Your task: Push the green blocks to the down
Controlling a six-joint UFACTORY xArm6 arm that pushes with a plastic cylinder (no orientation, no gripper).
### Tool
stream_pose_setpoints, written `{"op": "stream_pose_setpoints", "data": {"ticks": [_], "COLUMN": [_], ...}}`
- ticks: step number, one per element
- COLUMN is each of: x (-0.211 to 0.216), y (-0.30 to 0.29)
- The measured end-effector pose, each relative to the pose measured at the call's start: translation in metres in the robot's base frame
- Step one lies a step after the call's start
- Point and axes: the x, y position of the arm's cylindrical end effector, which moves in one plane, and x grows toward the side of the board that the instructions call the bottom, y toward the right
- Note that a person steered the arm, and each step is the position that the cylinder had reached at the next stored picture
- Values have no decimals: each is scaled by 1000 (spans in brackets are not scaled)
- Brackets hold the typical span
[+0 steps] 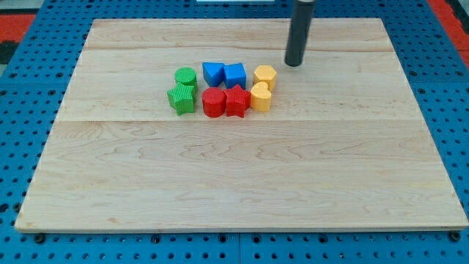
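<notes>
**Two green blocks, upper middle of the board**

Green cylinder [186, 76] standing upright, flat round top facing up, ribbed sides. Green star-shaped block [181, 98] touching it just below, toward the view's bottom and a hair to the view's left, lying flat with its points out. Both the same bright green, both sitting left of the view's centre, above the board's middle line. Pressed together as a pair, nothing stacked, neither one tipped over.
</notes>
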Motion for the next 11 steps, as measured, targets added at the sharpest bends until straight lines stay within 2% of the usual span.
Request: {"op": "stream_pose_setpoints", "data": {"ticks": [2, 3, 4, 5, 7, 8, 11], "x": [-77, -93, -87, -35, 118, 153, 142], "y": [8, -69, -114, -165, -202, -216, -209]}}
